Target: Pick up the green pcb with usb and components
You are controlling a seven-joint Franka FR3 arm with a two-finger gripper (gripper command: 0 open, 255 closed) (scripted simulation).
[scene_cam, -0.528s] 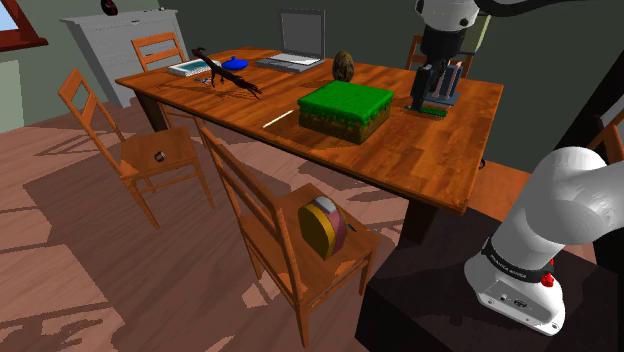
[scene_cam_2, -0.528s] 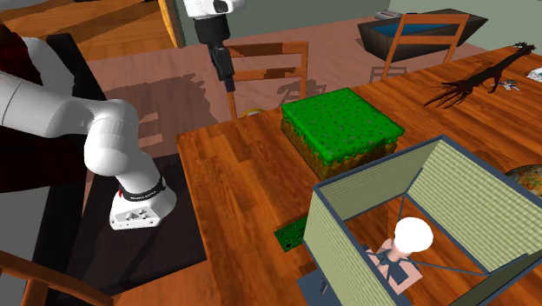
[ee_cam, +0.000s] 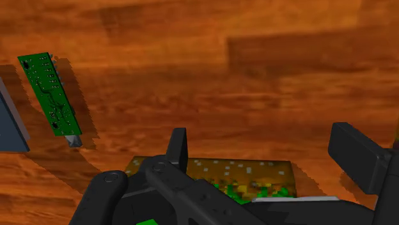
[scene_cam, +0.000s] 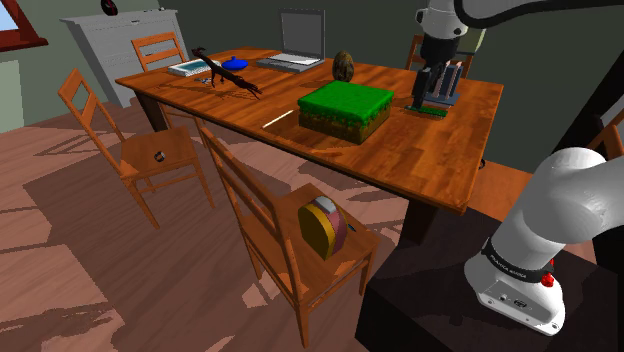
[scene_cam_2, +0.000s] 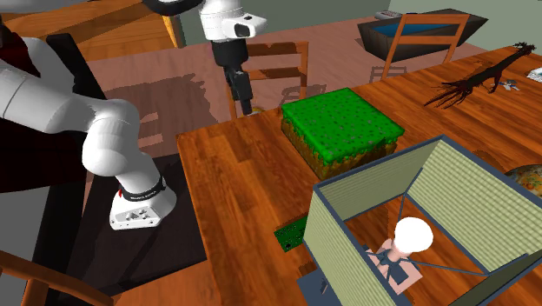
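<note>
Hand [scene_cam_2: 246, 104] is lower now than a moment ago; it has come down from up by the chair [scene_cam_2: 271, 65] toward the edge of the table [scene_cam_2: 221, 187], close to the green block [scene_cam_2: 343, 126] with brown sides; its two black fingers stand apart with nothing between them, so it is open and holds nothing. I think this means the arm is on its way but the pick-up has not started; the hand has to go further along the table first.

The green board [ee_cam: 50, 96] lies flat on the table, with a small silver plug at one end; in the wrist view it is off to one side of the hand, well apart from the fingers. In the second exterior view it peeks out at the foot of the big open lampshade [scene_cam_2: 373, 187]; the shade hides most of it. Inside the shade is a white bulb [scene_cam_2: 413, 233] on top of a small grey thing; I cannot tell what that thing is. The green board is outside the shade, just beside it, not in it.
</note>
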